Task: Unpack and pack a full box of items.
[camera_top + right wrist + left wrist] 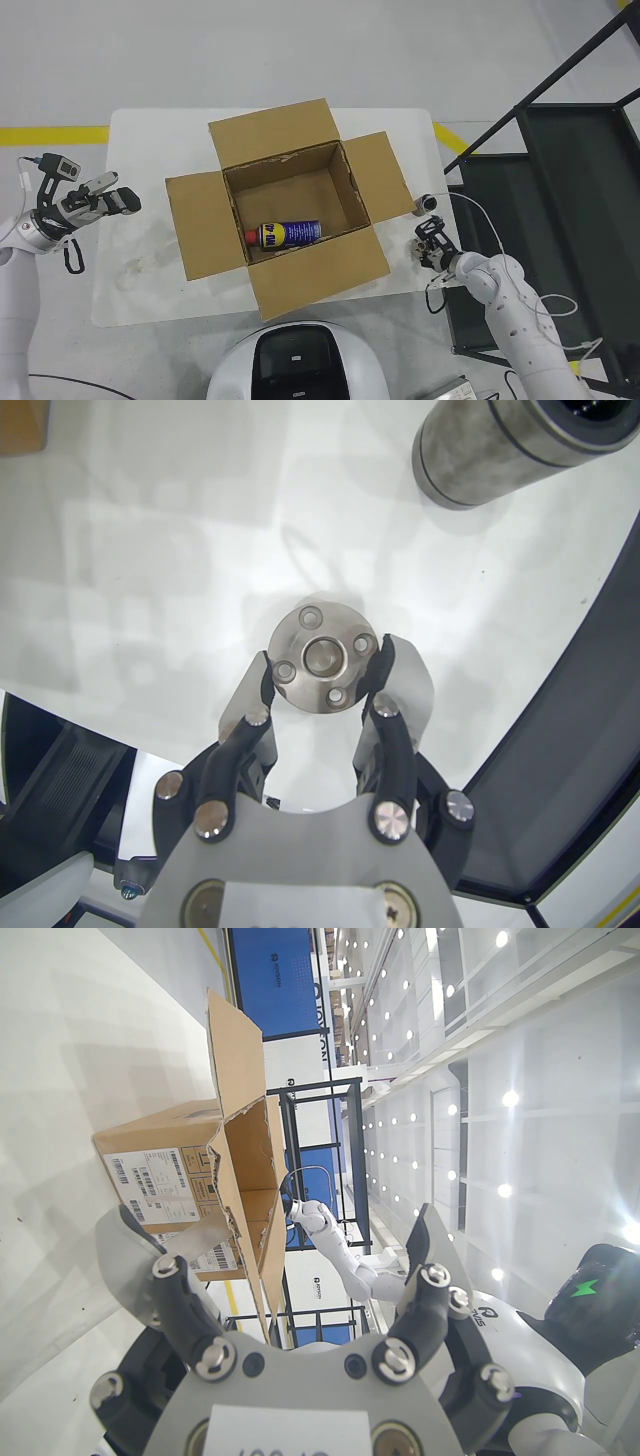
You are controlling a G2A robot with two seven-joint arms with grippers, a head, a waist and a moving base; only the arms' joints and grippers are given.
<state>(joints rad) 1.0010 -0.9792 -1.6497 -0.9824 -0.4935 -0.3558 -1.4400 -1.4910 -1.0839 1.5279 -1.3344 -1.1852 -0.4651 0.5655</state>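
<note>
the right gripper [324,672] has its black rubber-padded fingers [380,665] pressed against opposite edges of a flat round brushed-metal flange [322,657]. the flange is a disc with four bolt holes around a raised centre hub, and it lies on the smooth white table [140,280]. beyond the fingertips, well apart, sits a dull grey steel cylinder [500,450] with fine grooves near its ends and a dark bore. the left gripper [275,1248] holds its jaws wide apart with nothing between them. ahead of them stands the open brown corrugated cardboard box [275,130], its flap edges ragged. inside it a blue and yellow spray can [285,235] with a red cap lies on its side.
</note>
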